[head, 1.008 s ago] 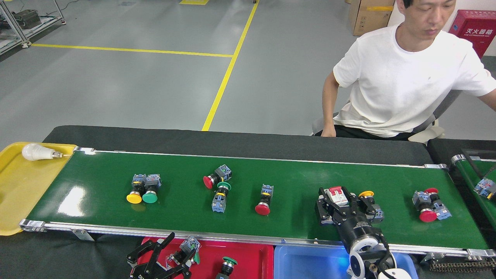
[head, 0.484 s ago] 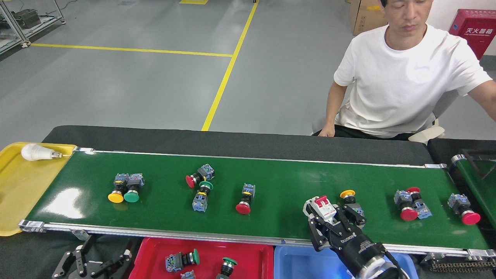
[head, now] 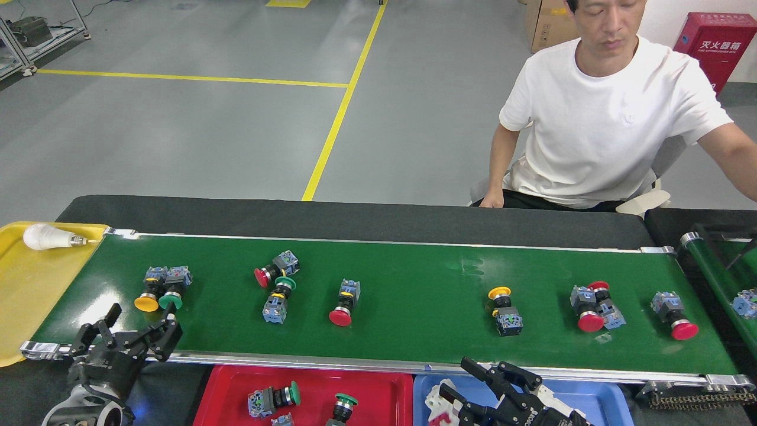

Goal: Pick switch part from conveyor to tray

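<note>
Several push-button switch parts lie on the green conveyor (head: 414,278): a yellow and green pair (head: 159,289), a red one (head: 273,271), a green one (head: 277,299), a red one (head: 344,303), a yellow one (head: 502,309), a red pair (head: 591,307) and a red one (head: 674,315). My left gripper (head: 142,322) stands open over the front rail, just below the yellow and green pair. Over the blue tray (head: 591,399) my right gripper (head: 452,376) is open. A white breaker part (head: 436,401) lies in that tray at its fingertips.
A red tray (head: 378,393) in front holds green-capped switch parts (head: 273,397). A yellow tray (head: 29,284) at the left end holds a light bulb (head: 44,236). A narrower green belt (head: 718,278) stands at the right. A person in a white shirt (head: 603,118) sits behind the conveyor.
The belt carried every part leftward. My right gripper took the white breaker off the belt down to the blue tray and opened. My left gripper rose to the front rail.
</note>
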`<state>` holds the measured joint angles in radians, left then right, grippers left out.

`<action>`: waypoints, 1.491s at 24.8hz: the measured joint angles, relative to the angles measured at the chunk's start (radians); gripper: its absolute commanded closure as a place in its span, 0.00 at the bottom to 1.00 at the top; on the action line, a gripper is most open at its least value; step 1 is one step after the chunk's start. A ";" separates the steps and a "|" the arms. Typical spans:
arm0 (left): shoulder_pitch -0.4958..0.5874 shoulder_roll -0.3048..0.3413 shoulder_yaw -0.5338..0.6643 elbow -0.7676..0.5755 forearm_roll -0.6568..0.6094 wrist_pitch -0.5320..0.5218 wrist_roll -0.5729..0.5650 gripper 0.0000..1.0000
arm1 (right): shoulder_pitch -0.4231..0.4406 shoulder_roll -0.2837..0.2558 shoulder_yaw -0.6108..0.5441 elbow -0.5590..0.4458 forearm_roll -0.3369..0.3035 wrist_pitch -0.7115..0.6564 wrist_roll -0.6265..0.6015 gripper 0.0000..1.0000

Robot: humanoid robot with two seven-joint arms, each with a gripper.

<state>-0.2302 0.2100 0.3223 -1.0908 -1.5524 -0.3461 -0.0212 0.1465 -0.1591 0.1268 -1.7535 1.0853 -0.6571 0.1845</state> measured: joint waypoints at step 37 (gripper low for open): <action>0.365 0.103 -0.301 -0.488 0.112 -0.113 0.151 0.83 | -0.232 0.151 0.063 0.285 0.242 0.884 -0.093 0.02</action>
<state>0.1348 0.3131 0.0214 -1.5785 -1.4405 -0.4588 0.1296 -0.0858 -0.0085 0.1895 -1.4684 1.3278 0.2272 0.0915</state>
